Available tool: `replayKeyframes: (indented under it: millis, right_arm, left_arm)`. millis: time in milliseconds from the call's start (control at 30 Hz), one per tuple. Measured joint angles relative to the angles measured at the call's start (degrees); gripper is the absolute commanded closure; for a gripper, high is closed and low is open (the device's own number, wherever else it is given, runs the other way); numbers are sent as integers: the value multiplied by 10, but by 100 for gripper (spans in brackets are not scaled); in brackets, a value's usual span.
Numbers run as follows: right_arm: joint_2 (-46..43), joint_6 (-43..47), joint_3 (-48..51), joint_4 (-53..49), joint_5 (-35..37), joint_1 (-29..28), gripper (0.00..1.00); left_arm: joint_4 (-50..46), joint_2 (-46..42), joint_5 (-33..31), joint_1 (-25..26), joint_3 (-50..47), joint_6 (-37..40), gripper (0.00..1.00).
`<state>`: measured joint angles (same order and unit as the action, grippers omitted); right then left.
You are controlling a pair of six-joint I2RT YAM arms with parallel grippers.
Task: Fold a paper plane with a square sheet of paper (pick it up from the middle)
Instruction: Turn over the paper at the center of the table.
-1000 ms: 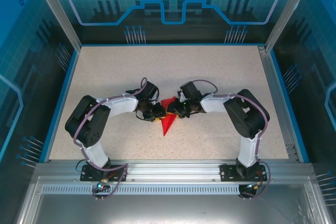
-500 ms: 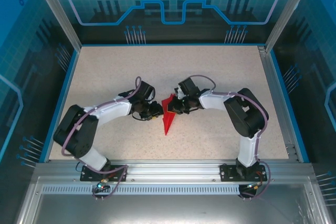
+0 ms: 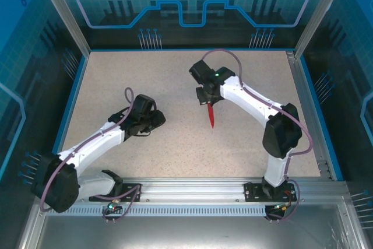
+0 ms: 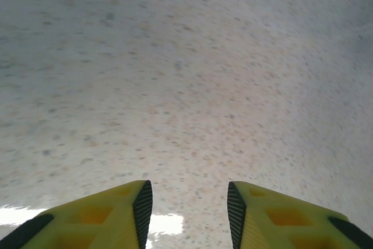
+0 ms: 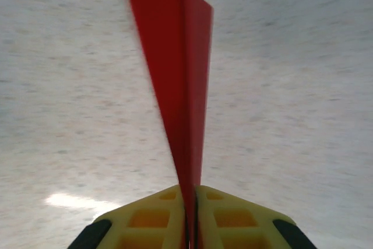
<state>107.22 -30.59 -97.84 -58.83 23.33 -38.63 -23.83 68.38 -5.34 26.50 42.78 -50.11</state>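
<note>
The narrow, sharp-tipped, bright red paper plane (image 3: 210,115) now hangs from the right tool (image 3: 208,101), its point aimed toward the near edge of the speckled beige desk (image 3: 145,74). In the right wrist view the plane (image 5: 180,86) runs away from the tool (image 5: 191,214), whose yellow fingers are pressed flat together on its tail end. The paper is blurred there, so whether the tip clears the desk is hard to say, though it probably does.

A second ago both tools met over the plane at the desk's middle. Since then the right arm has carried it up and farther back, and the left tool (image 3: 156,119) has pulled away to the left, its fingers (image 4: 125,217) parted with nothing between them. The folding looks finished.
</note>
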Motion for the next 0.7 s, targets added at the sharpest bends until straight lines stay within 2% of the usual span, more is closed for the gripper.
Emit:
replayKeyframes:
  millis: [100, 200, 367, 500, 567, 700]
  right_arm:
    - [57, -2, -62, -86, 90, -25, 86]
    - [122, -10, -88, -139, 126, -40, 86]
    - [245, -25, -149, -192, 127, -63, 86]
    - [335, -31, -226, -207, 99, -96, 83]
    - [359, -30, -250, -206, 70, -110, 78]
    - [344, -20, -243, -185, 15, -114, 54]
  left_arm:
    - [-17, -35, -34, -2, -19, -22, 49]
    - [-38, -68, -67, -3, -25, -42, 46]
    - [-64, -109, -104, -7, -27, -60, 43]
    - [-76, -132, -118, -9, -40, -72, 41]
    - [-81, -136, -120, -9, -47, -79, 41]
    - [-89, -137, -120, -9, -51, -85, 40]
